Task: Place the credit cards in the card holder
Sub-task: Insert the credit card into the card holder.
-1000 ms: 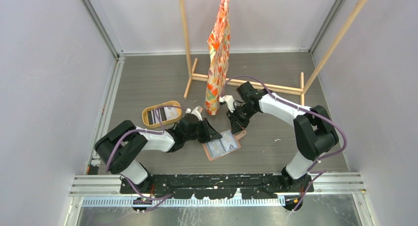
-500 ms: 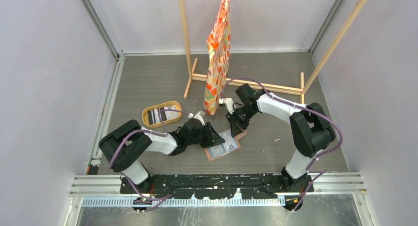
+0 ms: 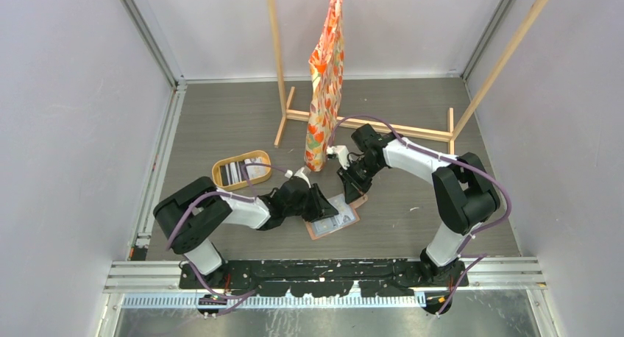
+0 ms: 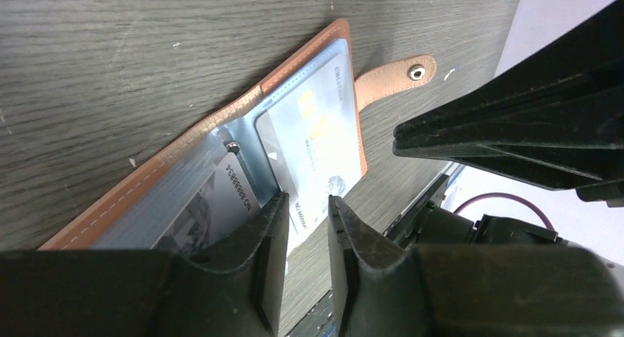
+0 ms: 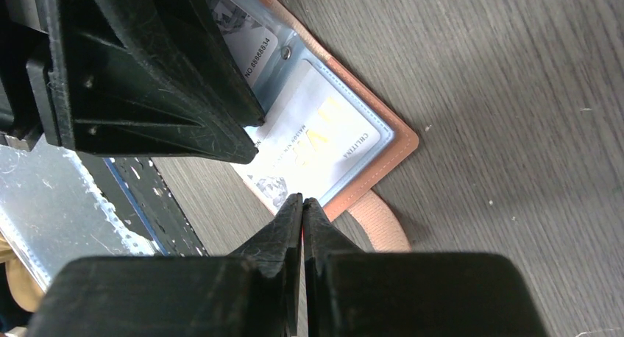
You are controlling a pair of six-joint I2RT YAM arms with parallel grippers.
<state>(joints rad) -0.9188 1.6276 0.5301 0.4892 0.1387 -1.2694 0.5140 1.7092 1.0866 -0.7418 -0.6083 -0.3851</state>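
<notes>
- card holder (image 4: 388, 81): grained tan leather w/ stitched rim, shiny metal snap; clear glossy plastic sleeves inside
- credit card (image 4: 316, 149): smooth glossy plastic
- table (image 4: 147, 43): matt grey wood-grain
- left gripper (image 4: 307, 204): matt blk plastic, lightly scuffed

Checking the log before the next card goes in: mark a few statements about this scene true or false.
1. The salmon-brown leather card holder lies open on the grey wood-grain table. True.
2. The right hand is spread wide. False: its fingers are closed together.
3. The oval yellow-rimmed wooden tray holds cards. True.
4. The holder's snap tab is fastened. False: it lies loose on the table.
</notes>
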